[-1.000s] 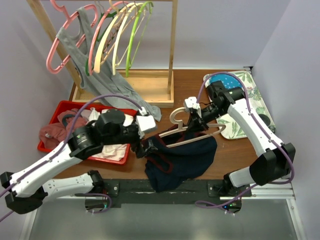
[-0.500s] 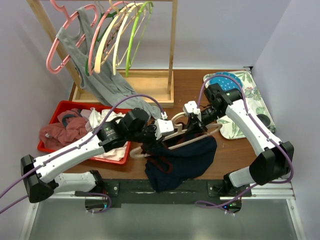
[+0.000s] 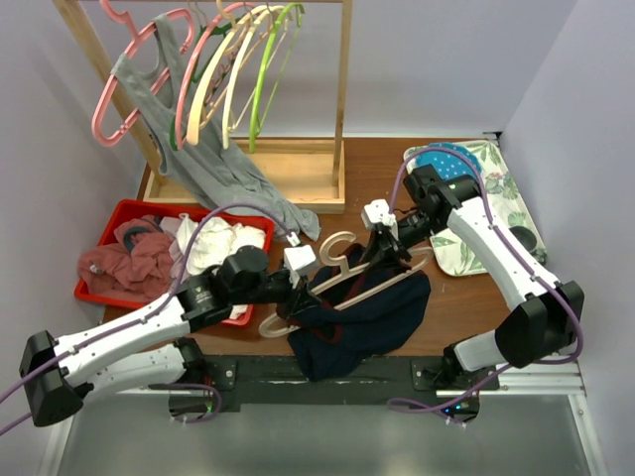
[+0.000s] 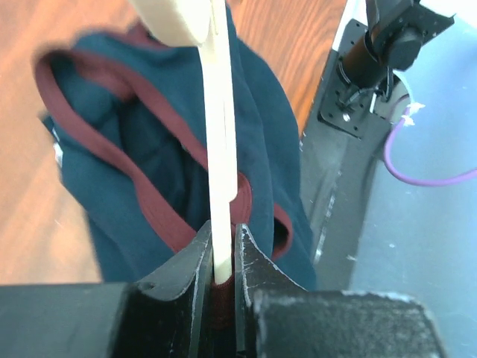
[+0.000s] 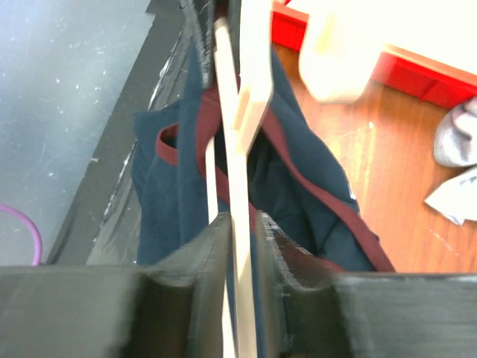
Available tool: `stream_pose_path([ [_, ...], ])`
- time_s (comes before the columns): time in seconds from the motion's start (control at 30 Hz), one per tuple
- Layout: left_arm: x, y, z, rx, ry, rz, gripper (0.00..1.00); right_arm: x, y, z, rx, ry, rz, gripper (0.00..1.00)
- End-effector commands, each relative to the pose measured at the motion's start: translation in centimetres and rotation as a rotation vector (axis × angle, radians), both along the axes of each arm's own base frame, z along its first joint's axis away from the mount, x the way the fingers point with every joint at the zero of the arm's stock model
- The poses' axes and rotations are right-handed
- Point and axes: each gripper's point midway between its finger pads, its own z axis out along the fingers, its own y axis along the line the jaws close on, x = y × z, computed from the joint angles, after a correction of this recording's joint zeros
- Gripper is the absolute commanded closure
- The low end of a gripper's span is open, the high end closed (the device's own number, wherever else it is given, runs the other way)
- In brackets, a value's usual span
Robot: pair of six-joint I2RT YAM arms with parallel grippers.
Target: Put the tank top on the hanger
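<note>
The tan hanger (image 3: 347,283) lies tilted over the navy tank top (image 3: 367,319), which is bunched at the table's near edge. My left gripper (image 3: 310,286) holds the hanger's left arm. In the left wrist view the gripper (image 4: 222,227) is shut on the thin hanger bar (image 4: 220,149), with dark red trim pinched beneath it, and the tank top (image 4: 127,149) hangs below. My right gripper (image 3: 383,255) is by the hanger's neck. In the right wrist view its gripper (image 5: 244,218) straddles the hanger (image 5: 242,134) with a small gap on one side, open, above the tank top (image 5: 313,194).
A red bin (image 3: 91,291) of clothes sits at the left. Behind stands a wooden rack (image 3: 342,99) with pink, yellow and green hangers and a grey tank top (image 3: 203,169). A floral board (image 3: 501,188) lies at the right. The black arm mount (image 3: 327,377) runs along the near edge.
My left arm came down from above and shut on the hanger's left arm. The right jaws have loosened from the hanger. The hanger has shifted slightly left.
</note>
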Motion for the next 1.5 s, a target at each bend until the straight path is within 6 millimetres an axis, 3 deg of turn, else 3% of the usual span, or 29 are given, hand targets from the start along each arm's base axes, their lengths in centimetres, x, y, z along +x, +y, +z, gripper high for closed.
stream_pose_path([
  [0.0, -0.6, 0.1, 1.1, -0.155, 0.090, 0.088, 1.00, -2.1, -0.9, 2.8, -0.050, 0.153, -0.073, 0.63],
  [0.03, -0.6, 0.3, 1.1, -0.168, 0.115, 0.109, 1.00, -0.9, -1.1, 2.6, -0.084, 0.110, -0.111, 0.61],
  [0.1, -0.3, 1.2, 1.0, -0.184, 0.124, 0.172, 1.00, 1.2, -1.4, 4.0, -0.124, 0.042, -0.213, 0.49],
  [0.17, 0.0, 2.1, 1.7, -0.227, 0.144, 0.242, 1.00, 5.2, -3.0, 5.8, -0.165, -0.036, -0.430, 0.41],
  [0.23, 0.9, 3.2, 1.7, -0.255, 0.162, 0.350, 1.00, 7.2, -4.3, 8.5, -0.100, -0.070, -0.577, 0.34],
  [0.27, 1.2, 4.0, 2.4, -0.290, 0.158, 0.391, 1.00, 8.5, -5.9, 9.4, -0.078, -0.078, -0.670, 0.27],
  [0.33, 2.1, 5.1, 2.5, -0.323, 0.175, 0.494, 1.00, 9.1, -6.8, 10.5, -0.051, -0.121, -0.750, 0.22],
  [0.43, 2.6, 6.0, 3.0, -0.384, 0.187, 0.556, 1.00, 8.6, -6.6, 7.0, -0.067, -0.040, -0.763, 0.18],
  [0.47, 2.6, 6.0, 3.0, -0.391, 0.191, 0.564, 1.00, 7.9, -6.5, 4.0, -0.099, 0.051, -0.763, 0.18],
  [0.53, 2.8, 6.0, 2.8, -0.399, 0.207, 0.583, 1.00, 7.9, -5.8, 1.5, -0.089, 0.162, -0.781, 0.18],
  [0.57, 2.9, 6.0, 2.5, -0.392, 0.217, 0.592, 1.00, 7.3, -5.5, -1.6, -0.118, 0.266, -0.800, 0.18],
  [0.63, 3.0, 5.7, 2.5, -0.408, 0.226, 0.590, 1.00, 7.9, -4.4, -3.3, -0.092, 0.343, -0.840, 0.18],
  [0.67, 2.9, 5.6, 2.4, -0.406, 0.229, 0.585, 1.00, 7.2, -3.6, -5.7, -0.134, 0.388, -0.851, 0.19],
  [0.7, 3.0, 5.4, 2.4, -0.412, 0.232, 0.582, 1.00, 7.2, -3.1, -6.4, -0.144, 0.428, -0.901, 0.19],
  [0.73, 3.0, 5.3, 2.3, -0.412, 0.233, 0.579, 1.00, 8.8, -3.0, -7.0, -0.146, 0.374, -0.965, 0.19],
  [0.77, 2.9, 5.2, 2.2, -0.409, 0.238, 0.573, 1.00, 8.6, -2.3, -8.4, -0.175, 0.394, -0.985, 0.19],
  [0.83, 2.8, 5.0, 2.0, -0.415, 0.250, 0.570, 1.00, 10.4, -2.0, -9.4, -0.172, 0.428, -1.127, 0.19],
  [0.97, 2.5, 5.2, 1.4, -0.435, 0.283, 0.579, 1.00, 12.0, -0.9, -11.8, -0.199, 0.497, -1.211, 0.20],
  [1.1, 2.3, 5.7, 0.8, -0.453, 0.305, 0.596, 1.00, 12.9, -0.6, -14.2, -0.246, 0.540, -1.243, 0.24],
  [1.2, 2.4, 6.0, 0.6, -0.445, 0.302, 0.609, 1.00, 13.2, -1.0, -15.9, -0.303, 0.537, -1.263, 0.34],
  [1.33, 2.4, 6.1, 0.5, -0.432, 0.293, 0.613, 1.00, 13.4, -1.2, -15.9, -0.296, 0.516, -1.274, 0.58],
  [1.4, 2.4, 6.2, 0.4, -0.416, 0.285, 0.612, 1.00, 14.2, -2.0, -14.7, -0.276, 0.462, -1.311, 0.63],
  [1.47, 2.2, 6.1, 0.2, -0.405, 0.282, 0.592, 1.00, 15.0, -3.4, -13.0, -0.232, 0.422, -1.366, 0.78],
])
